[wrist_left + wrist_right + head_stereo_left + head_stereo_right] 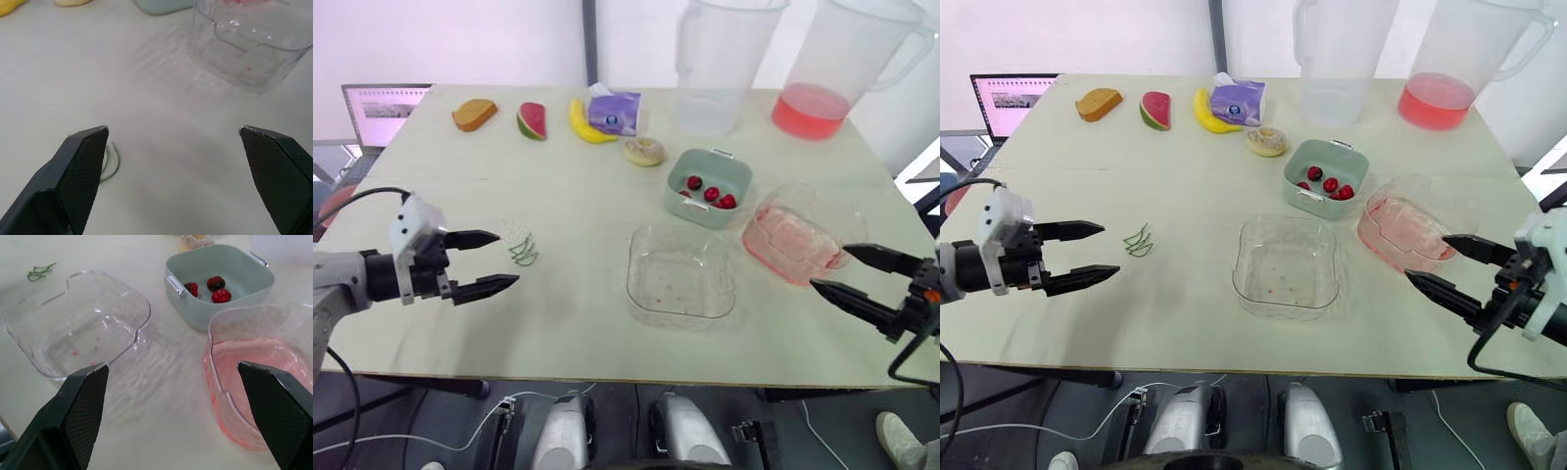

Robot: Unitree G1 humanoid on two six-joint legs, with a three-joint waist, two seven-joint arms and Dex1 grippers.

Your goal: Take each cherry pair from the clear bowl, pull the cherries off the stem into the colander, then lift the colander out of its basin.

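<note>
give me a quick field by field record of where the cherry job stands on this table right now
clear bowl: no cherry pairs in it, only red specks
green colander: holds a few loose red cherries
stems: small green pile on the table, near the left end effector
left end effector: open, holding nothing
right end effector: open, holding nothing, beside the clear container of pink liquid
colander lift: not yet done
</note>
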